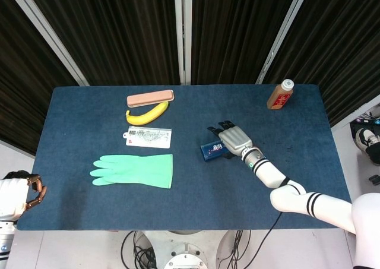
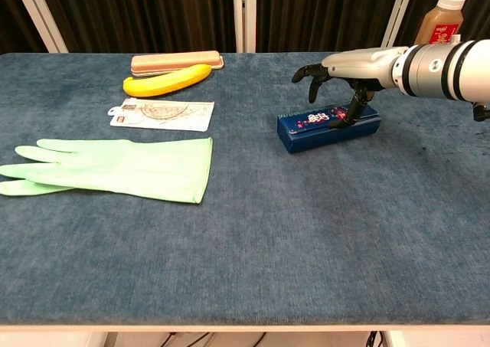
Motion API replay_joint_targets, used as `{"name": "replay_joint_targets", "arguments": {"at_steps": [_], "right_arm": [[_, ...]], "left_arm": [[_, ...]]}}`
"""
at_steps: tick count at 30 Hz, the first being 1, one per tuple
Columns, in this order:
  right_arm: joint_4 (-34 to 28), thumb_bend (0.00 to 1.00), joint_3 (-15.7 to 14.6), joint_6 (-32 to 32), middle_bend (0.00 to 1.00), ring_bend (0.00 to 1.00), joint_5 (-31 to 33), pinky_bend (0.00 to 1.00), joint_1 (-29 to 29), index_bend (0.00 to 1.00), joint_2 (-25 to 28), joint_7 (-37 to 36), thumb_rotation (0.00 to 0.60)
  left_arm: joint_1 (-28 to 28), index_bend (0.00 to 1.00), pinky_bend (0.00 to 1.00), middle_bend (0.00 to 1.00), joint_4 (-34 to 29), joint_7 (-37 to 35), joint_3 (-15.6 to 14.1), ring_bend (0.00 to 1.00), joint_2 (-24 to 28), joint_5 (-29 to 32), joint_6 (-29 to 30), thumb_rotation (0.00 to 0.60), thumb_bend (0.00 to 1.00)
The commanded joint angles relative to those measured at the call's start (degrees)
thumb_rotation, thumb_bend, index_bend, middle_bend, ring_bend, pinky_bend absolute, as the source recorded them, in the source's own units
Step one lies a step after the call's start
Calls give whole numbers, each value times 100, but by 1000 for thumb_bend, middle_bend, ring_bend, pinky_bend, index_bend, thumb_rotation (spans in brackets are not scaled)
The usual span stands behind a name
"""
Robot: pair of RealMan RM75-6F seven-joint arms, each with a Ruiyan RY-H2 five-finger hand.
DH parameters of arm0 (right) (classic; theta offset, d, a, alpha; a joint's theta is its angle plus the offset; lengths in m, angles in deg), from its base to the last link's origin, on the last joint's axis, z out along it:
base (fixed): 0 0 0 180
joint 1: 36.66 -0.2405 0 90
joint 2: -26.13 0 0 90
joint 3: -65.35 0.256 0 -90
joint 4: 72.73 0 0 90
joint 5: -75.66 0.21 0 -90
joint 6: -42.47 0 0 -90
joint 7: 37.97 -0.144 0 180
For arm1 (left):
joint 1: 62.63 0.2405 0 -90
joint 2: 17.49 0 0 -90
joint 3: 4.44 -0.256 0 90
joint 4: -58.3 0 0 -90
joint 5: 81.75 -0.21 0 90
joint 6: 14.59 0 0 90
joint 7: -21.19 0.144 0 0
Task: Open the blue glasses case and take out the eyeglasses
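The blue glasses case (image 1: 209,149) (image 2: 321,129) lies closed on the blue table (image 1: 196,198), right of centre. My right hand (image 1: 234,139) (image 2: 356,62) arches over its right half. The thumb touches the case's top near the front edge, and the other fingers hang curled above its far side without gripping it. No eyeglasses show. My left hand (image 1: 21,192) sits off the table's near left corner, seen only in the head view, with its fingers curled into a loose hook.
A green rubber glove (image 1: 136,170) (image 2: 115,167) lies flat at the left. Behind it are a packaged card (image 1: 148,137), a banana (image 1: 146,114) and a pink case (image 1: 150,98). A brown bottle (image 1: 280,94) (image 2: 438,27) stands at the far right.
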Motion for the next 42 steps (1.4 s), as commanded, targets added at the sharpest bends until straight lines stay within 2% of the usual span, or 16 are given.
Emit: {"name": "replay_joint_targets", "arguments": {"at_steps": [1, 15, 20, 23, 27, 34, 38, 42], "right_arm": [[39, 290, -27, -19, 246, 0, 27, 0, -31, 94, -22, -13, 600], [144, 319, -192, 58, 289, 0, 3, 0, -64, 145, -83, -110, 600], [112, 425, -291, 133, 353, 4, -78, 0, -19, 223, -21, -86, 600], [14, 484, -340, 196, 414, 57, -66, 0, 32, 294, 88, -56, 600], [-213, 541, -426, 223, 449, 97, 71, 3, 93, 336, 290, 39, 600], [-628, 642, -490, 44, 479, 138, 458, 41, 65, 346, 605, 53, 600], [-591, 714, -483, -54, 455, 139, 651, 45, -54, 344, 620, 87, 600], [-570, 774, -518, -295, 413, 136, 939, 46, -288, 288, 658, 177, 600]], "left_arm": [[0, 665, 412, 661, -1, 0, 0, 428, 1, 1, -1, 600, 373], [-2, 665, 411, 661, 4, -31, -1, 428, 3, -5, 0, 600, 373], [-3, 665, 411, 661, 6, -40, -1, 429, 2, -5, 1, 600, 373], [-3, 665, 411, 661, 4, -49, -1, 429, 5, -7, 0, 600, 373], [-5, 665, 412, 661, 7, -62, -4, 429, 7, -12, -3, 600, 373], [-5, 664, 411, 661, 7, -70, -7, 429, 10, -16, -5, 600, 373], [-5, 665, 412, 662, 6, -60, -8, 429, 9, -15, -5, 600, 373], [-6, 665, 411, 661, 1, -53, -5, 429, 7, -7, -6, 600, 373]]}}
